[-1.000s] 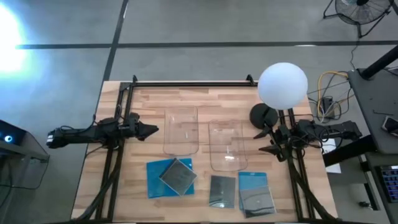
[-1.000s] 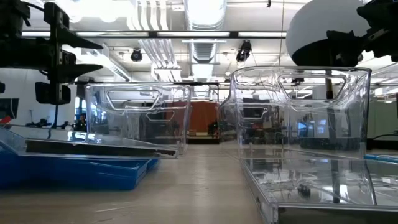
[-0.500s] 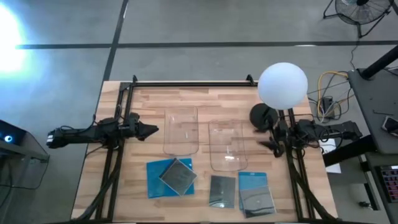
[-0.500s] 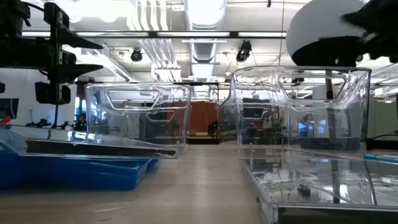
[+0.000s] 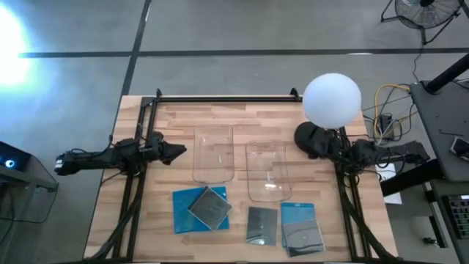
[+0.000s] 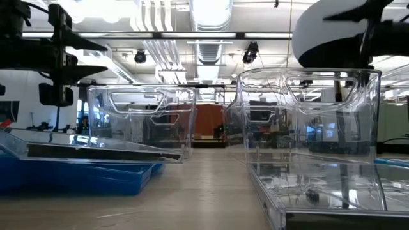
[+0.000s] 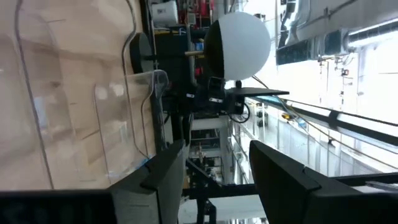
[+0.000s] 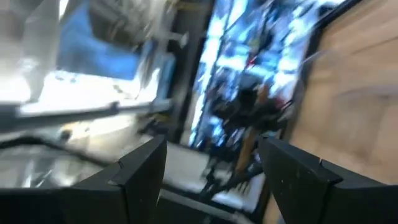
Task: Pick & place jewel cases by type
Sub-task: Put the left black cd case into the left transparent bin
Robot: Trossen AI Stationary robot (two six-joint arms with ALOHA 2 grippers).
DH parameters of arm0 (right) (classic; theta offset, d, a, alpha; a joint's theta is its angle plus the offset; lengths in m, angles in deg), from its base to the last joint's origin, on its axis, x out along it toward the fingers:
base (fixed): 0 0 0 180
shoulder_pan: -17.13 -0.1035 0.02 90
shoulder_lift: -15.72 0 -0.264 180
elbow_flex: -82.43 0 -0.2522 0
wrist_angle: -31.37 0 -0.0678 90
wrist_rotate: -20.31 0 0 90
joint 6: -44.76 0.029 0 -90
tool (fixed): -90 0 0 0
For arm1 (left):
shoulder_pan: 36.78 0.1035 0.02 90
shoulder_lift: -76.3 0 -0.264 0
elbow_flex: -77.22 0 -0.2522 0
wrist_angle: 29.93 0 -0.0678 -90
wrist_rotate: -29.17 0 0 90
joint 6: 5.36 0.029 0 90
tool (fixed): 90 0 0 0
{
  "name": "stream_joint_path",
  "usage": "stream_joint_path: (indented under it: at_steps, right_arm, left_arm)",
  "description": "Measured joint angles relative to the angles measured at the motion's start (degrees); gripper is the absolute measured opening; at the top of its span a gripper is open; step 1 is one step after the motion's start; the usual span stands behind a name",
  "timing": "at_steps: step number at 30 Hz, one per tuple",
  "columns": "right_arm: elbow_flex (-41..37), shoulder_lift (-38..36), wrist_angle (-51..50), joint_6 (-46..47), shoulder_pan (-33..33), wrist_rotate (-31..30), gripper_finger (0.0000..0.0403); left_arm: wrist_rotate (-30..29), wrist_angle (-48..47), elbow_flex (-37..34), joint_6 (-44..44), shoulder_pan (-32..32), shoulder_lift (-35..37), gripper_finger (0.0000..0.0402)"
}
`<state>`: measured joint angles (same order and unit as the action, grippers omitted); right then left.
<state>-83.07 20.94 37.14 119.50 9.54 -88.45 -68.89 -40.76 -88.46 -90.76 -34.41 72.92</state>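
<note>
The jewel cases lie along the table's near edge. A dark case (image 5: pixel 210 207) rests tilted on a blue one (image 5: pixel 187 211). Another dark case (image 5: pixel 261 224) lies flat on the wood, and a third dark one (image 5: pixel 304 236) lies on a blue case (image 5: pixel 297 214). My left gripper (image 5: pixel 179 152) (image 7: pixel 211 180) hovers open at the table's left, pointing level toward the bins. My right gripper (image 5: pixel 319 144) (image 8: pixel 211 168) hovers open at the table's right, beside the lamp's base. Neither has anything between its fingers.
Two clear bins (image 5: pixel 213 152) (image 5: pixel 266 170) stand side by side at mid-table, between the two grippers. A white globe lamp (image 5: pixel 332 97) on a dark round base (image 5: pixel 306 137) stands at the far right, close to my right gripper. Bare wood lies beyond the bins.
My right gripper has rolled about its own axis and tipped a little upward. Its fingers lay spread side by side from above and now stand one over the other, and its tip has swung toward the lamp's base. The cases and bins have not moved.
</note>
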Motion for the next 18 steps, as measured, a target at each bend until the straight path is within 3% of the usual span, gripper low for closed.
stream_joint_path:
  at_steps: [3,7,11,18]
  right_arm:
    - [3.76,6.06,1.07,-3.67,-0.86,0.69,0.0249]
    - [12.90,16.57,-11.98,-9.16,-1.27,0.83,0.0246]
    - [21.70,28.29,-24.02,-8.26,-1.27,1.33,0.0245]
    - [32.91,47.89,-38.20,-1.82,-4.08,10.15,0.0244]
  left_arm:
    - [0.03,0.00,0.00,0.22,-0.02,0.00,0.0161]
    - [0.06,0.06,0.00,0.24,0.02,0.00,0.0161]
    - [0.11,0.21,0.00,0.25,0.02,0.00,0.0161]
    - [0.22,0.30,0.00,0.27,0.02,0.00,0.0161]
